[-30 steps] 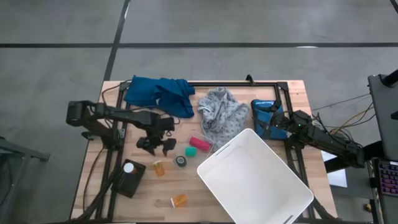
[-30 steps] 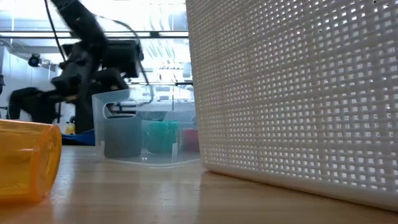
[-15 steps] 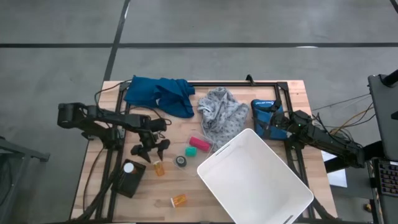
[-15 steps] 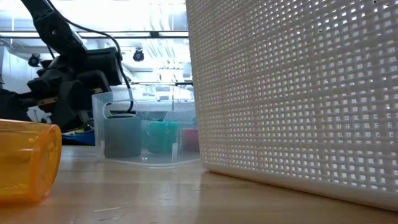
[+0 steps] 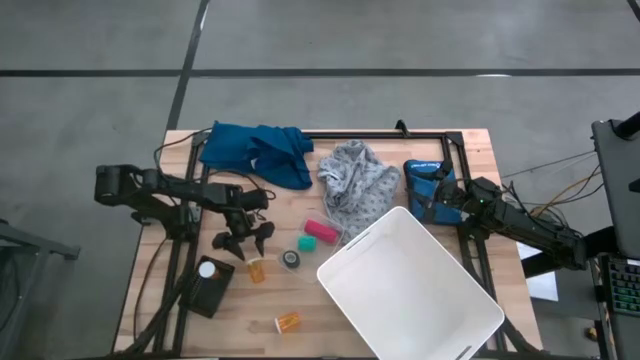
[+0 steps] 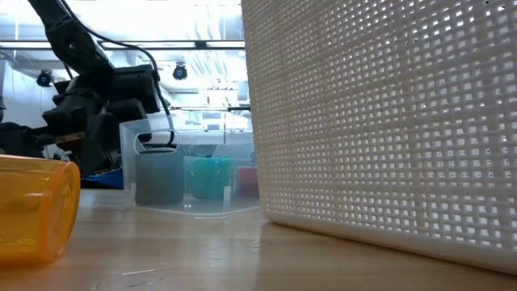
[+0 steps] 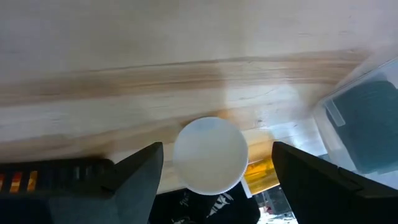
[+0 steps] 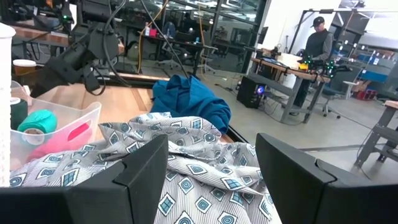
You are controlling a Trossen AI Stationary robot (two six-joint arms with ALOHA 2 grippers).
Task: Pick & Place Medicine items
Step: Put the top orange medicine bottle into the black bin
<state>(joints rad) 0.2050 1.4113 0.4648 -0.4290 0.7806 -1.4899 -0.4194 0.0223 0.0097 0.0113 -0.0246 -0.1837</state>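
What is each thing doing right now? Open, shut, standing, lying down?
Left gripper: open, above a pill bottle.
Pill bottle: capped, standing upright.
Second pill bottle: lying on its side.
Right gripper: open, holding nothing.
White basket: upright.
Blue cloth: crumpled.
Grey cloth: crumpled.

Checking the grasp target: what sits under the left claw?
A pill bottle with a white cap stands on the wooden table, between the open left claw. Its orange body is mostly hidden behind the cap.

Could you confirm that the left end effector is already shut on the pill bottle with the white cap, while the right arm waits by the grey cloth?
Not quite: in the left wrist view the left end effector is open, straddling the bottle without gripping it. The right arm does wait by the grey cloth.
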